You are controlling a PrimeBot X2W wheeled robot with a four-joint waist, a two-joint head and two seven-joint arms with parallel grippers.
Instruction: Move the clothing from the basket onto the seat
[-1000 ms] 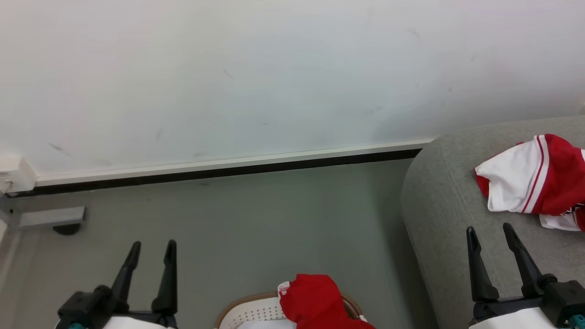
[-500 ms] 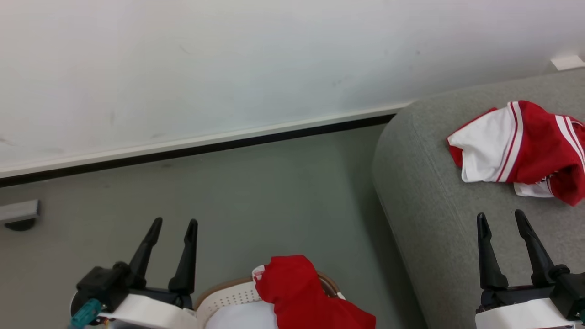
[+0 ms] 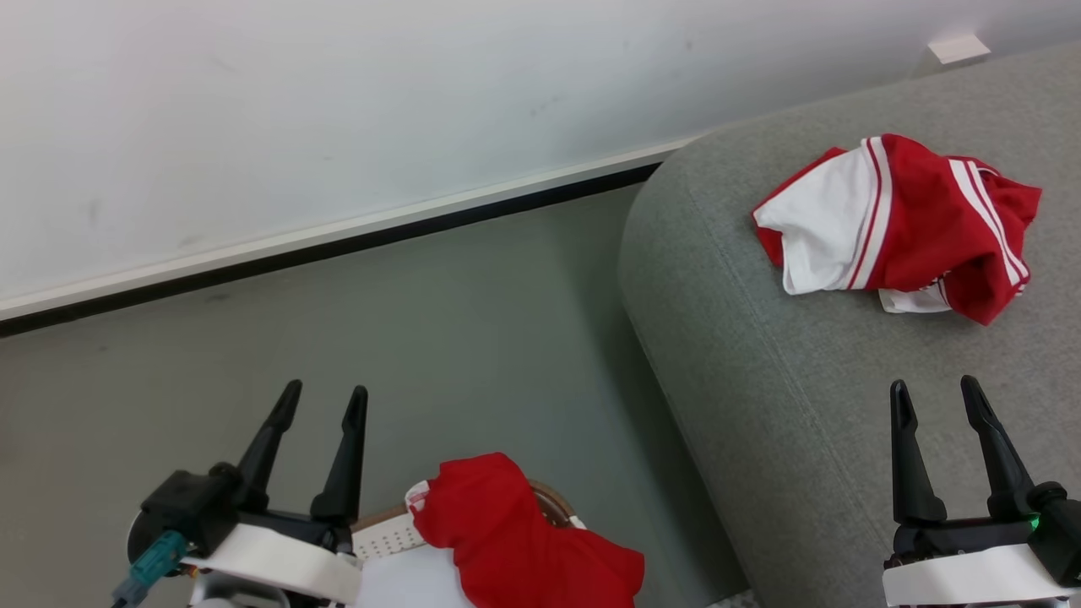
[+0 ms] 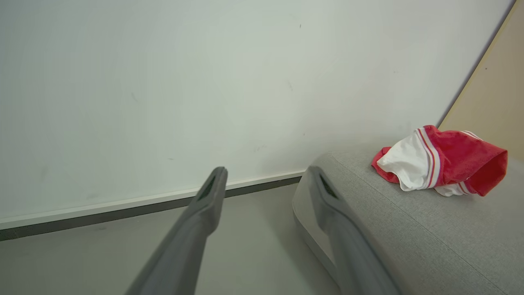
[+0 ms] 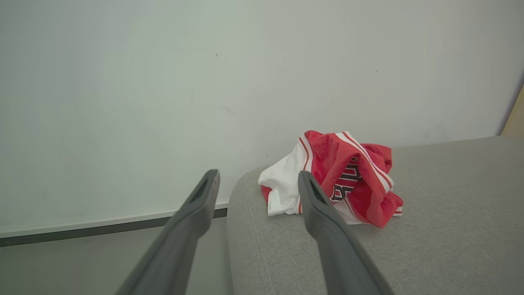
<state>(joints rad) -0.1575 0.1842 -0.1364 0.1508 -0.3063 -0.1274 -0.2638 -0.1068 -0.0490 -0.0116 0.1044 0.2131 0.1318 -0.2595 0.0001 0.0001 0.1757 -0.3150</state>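
Observation:
A red and white striped garment (image 3: pixel 899 224) lies crumpled on the light-grey seat (image 3: pixel 760 355); both wrist views catch it too, garment (image 4: pixel 440 162) on seat (image 4: pixel 409 229), and garment (image 5: pixel 339 180) on seat (image 5: pixel 430 229). A plain red garment (image 3: pixel 507 540) drapes over the rim of the white perforated basket (image 3: pixel 380 534) at the bottom centre. My left gripper (image 3: pixel 321 397) is open, left of the basket. Over the seat's front part, my right gripper (image 3: pixel 931 388) stands open and empty, below the striped garment. Fingers (image 4: pixel 208 205) and fingers (image 5: pixel 200 205) hold nothing.
A white wall with a dark baseboard (image 3: pixel 338 245) runs behind the grey floor (image 3: pixel 422 338). A small white block (image 3: pixel 958 49) sits by the wall above the seat. A tan panel (image 4: pixel 491 90) stands at the right in the left wrist view.
The head camera has turned right and down, so seat and striped garment sit further left and higher. Both grippers stay open.

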